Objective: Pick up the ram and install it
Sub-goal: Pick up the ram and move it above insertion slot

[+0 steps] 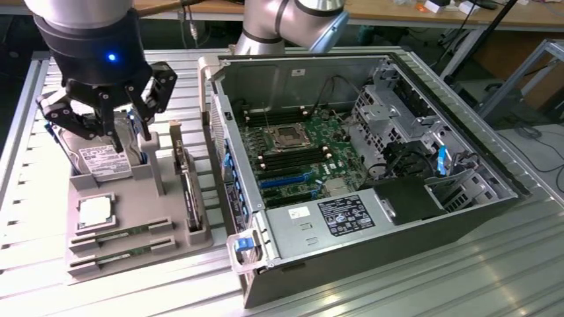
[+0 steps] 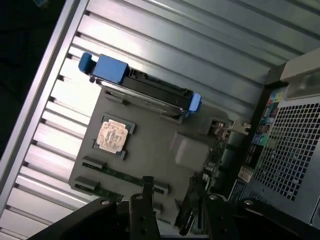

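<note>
Your pincer (image 1: 105,129) (image 2: 169,192) hangs a little over half open with nothing between its fingers. It sits high up and clear of the hard drive (image 1: 104,160) (image 2: 145,90), which stands on edge at one end of the grey tray (image 1: 168,228) (image 2: 150,150). The ram (image 1: 117,235) (image 2: 117,175) is 2 green sticks lying flat in neighbouring slots at the opposite end of that tray, well apart from the pincer and untouched. Between the hard drive and the ram, the square processor chip (image 1: 95,211) (image 2: 113,135) rests in its own recess. Off to the pincer's side, towards the exterior view's right, a card (image 1: 189,188) stands upright along the tray's edge. Past it the open computer case (image 1: 458,198) lies on the slatted metal bench (image 1: 423,284), its motherboard (image 1: 304,155) facing up.
</note>
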Motion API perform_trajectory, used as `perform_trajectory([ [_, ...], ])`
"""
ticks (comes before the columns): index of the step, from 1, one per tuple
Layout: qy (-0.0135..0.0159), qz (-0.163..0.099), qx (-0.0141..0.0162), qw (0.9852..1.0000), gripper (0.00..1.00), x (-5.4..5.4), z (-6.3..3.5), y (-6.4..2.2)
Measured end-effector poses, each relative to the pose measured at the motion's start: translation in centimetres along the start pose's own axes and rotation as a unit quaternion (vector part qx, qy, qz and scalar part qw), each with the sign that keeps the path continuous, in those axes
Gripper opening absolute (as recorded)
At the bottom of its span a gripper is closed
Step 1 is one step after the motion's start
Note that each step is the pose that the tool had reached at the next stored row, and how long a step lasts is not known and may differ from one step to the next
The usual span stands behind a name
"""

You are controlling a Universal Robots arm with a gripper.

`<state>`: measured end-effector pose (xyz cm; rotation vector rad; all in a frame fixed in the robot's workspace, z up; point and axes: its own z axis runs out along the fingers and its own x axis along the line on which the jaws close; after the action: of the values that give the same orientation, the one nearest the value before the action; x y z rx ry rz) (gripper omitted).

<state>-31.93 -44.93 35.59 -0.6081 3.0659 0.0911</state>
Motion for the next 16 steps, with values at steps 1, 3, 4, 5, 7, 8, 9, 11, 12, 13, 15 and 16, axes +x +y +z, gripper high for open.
perform_trajectory([
  [1, 0.0019, -0.002, -0.0009, 1.0, 0.42, 0.3, 0.43, -0.84],
  [3, 0.0077, -0.037, -0.0032, 0.9993, 0.42, 0.4, 1.15, -0.97],
  [4, 0.0096, -0.06, -0.0039, 0.9981, 0.42, 0.4, 1.5, -1.0],
  [5, 0.0109, -0.079, -0.0043, 0.9968, 0.42, 0.4, 1.76, -1.01],
  [7, 0.0131, -0.116, -0.0051, 0.9931, 0.42, 0.4, 2.3, -1.04],
  [8, 0.0142, -0.135, -0.0055, 0.9907, 0.42, 0.4, 2.57, -1.05],
  [9, 0.0152, -0.151, -0.0058, 0.9885, 0.42, 0.4, 2.79, -1.07],
  [11, 0.0168, -0.176, -0.0064, 0.9842, 0.42, 0.5, 3.17, -1.09],
  [12, 0.0185, -0.197, -0.0072, 0.9802, 0.42, 0.5, 3.49, -1.11],
  [13, 0.0209, -0.217, -0.0084, 0.976, 0.42, 0.5, 3.81, -1.13],
  [15, 0.0245, -0.245, -0.0102, 0.9693, 0.42, 0.5, 4.31, -1.17],
  [16, 0.0263, -0.26, -0.0111, 0.9651, 0.42, 0.5, 4.55, -1.19],
])
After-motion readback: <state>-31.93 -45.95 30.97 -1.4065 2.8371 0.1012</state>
